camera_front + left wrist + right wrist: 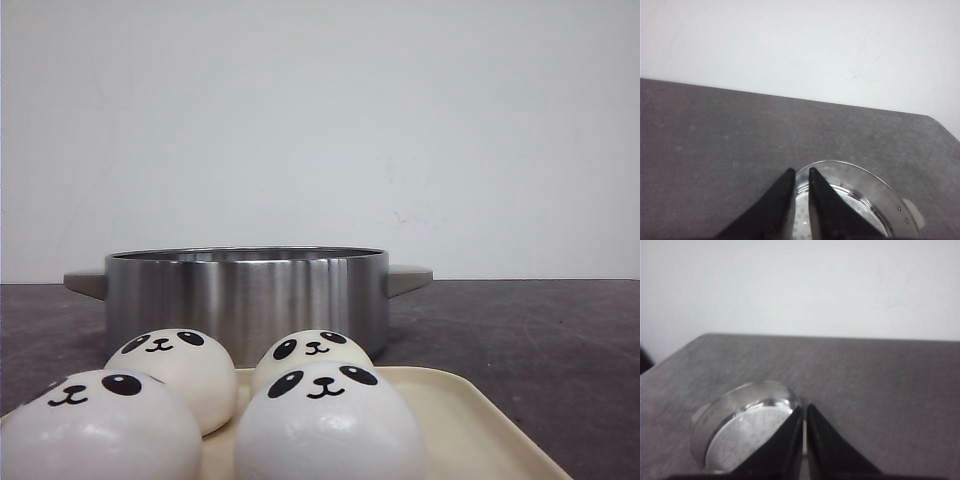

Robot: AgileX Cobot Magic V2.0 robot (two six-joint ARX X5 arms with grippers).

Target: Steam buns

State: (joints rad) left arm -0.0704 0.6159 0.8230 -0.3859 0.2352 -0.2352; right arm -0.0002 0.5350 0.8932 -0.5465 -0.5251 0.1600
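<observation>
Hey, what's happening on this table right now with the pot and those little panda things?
Nothing is being handled yet. Four white dome-shaped panda-face buns sit together on a cream rectangular tray at the front. Behind the tray stands a round brushed-steel steamer pot with side handles, lid off and no bun visible in it. Both arms hover near the pot: the left claw and the right claw each have their fingers close together and hold nothing.
</observation>
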